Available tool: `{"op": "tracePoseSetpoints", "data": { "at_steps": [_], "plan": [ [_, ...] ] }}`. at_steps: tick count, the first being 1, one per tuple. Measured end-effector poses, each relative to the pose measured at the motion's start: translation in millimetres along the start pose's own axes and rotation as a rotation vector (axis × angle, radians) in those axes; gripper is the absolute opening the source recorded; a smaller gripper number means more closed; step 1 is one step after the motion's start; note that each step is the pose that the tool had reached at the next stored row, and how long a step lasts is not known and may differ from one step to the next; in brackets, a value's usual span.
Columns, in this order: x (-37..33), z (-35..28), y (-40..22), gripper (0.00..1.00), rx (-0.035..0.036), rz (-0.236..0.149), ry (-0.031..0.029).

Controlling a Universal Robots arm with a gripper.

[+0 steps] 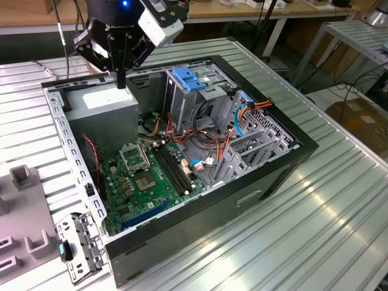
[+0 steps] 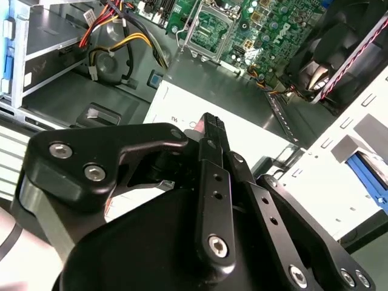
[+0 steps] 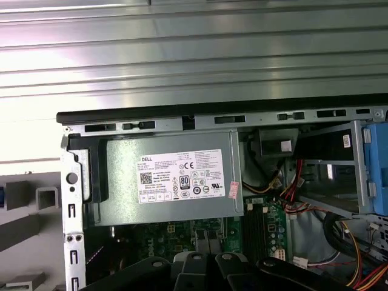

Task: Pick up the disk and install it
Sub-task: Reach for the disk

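End effector [image 1: 121,83] pressed together, poised above grey power-supply box [image 1: 104,100], at corner of open computer case [image 1: 254,200].

Ribbed alu worktop [image 1: 327,206] is spanning the fg, slats running diagonally, and light is glaring off them in pale streaks. A wooden bench [image 1: 230,13] w/ white legs is standing behind it along the back. A 2nd slatted metal table [image 1: 364,39] is sitting at the exterior view's right, apart from the worktop. Betw. them dark floor [image 1: 321,91] is showing, w/ a brown patch [image 1: 361,118] and thin cables [image 1: 348,91] trailing across. In the first wrist view the worktop slats [image 3: 194,54] are catching bright bands of light.
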State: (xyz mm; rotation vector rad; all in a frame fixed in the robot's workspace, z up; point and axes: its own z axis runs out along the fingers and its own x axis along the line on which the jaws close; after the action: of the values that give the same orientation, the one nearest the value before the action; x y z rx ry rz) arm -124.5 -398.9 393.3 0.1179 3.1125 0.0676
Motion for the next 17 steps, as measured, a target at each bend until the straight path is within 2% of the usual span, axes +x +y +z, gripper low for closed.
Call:
{"op": "tracePoseSetpoints", "data": {
  "at_steps": [17],
  "plan": [
    [5.4,-0.2,-0.4,0.11,0.0,0.0,0.0]
  ]
}}
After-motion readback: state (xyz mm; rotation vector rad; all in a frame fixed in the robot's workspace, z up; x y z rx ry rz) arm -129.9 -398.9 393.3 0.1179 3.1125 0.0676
